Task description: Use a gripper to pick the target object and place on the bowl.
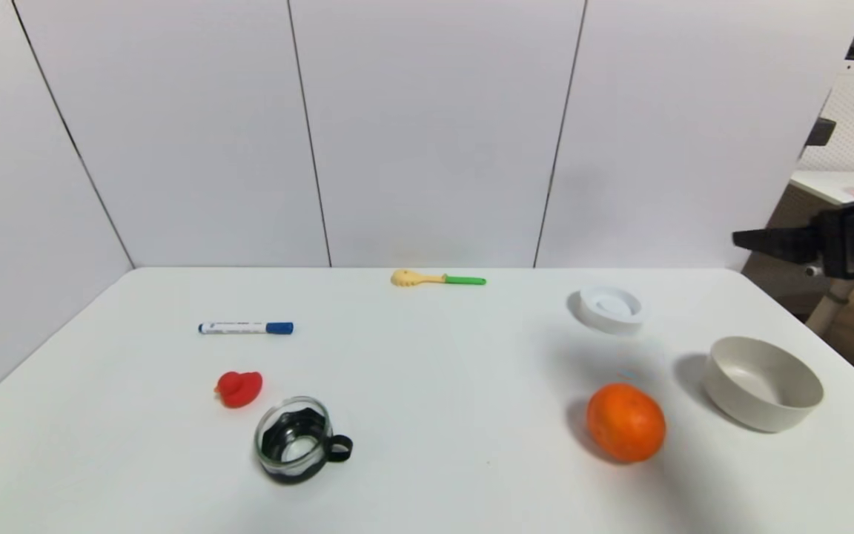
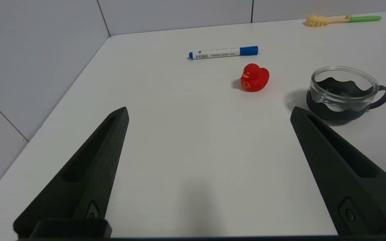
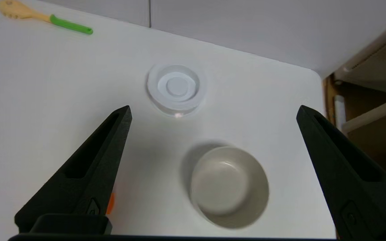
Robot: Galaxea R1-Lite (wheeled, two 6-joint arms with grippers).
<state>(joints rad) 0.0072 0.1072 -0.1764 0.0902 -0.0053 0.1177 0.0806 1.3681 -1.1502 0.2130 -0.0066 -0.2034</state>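
Observation:
The white disc [image 1: 608,308] lies flat on the table at the far right, beyond the off-white bowl [image 1: 762,382], which stands empty near the right edge. My right gripper [image 1: 749,239] hangs high above the table's far right corner, open and empty. In the right wrist view the gripper [image 3: 213,110] has its fingers spread wide, with the disc [image 3: 176,87] and the bowl [image 3: 228,187] both well below it. My left gripper [image 2: 209,110] is open and empty above the table's left front; it is out of the head view.
An orange [image 1: 626,421] sits left of the bowl. A blue-capped marker [image 1: 245,327], a red duck [image 1: 239,388] and a glass cup [image 1: 295,439] lie on the left half. A yellow toy fork with a green handle [image 1: 438,279] lies at the back.

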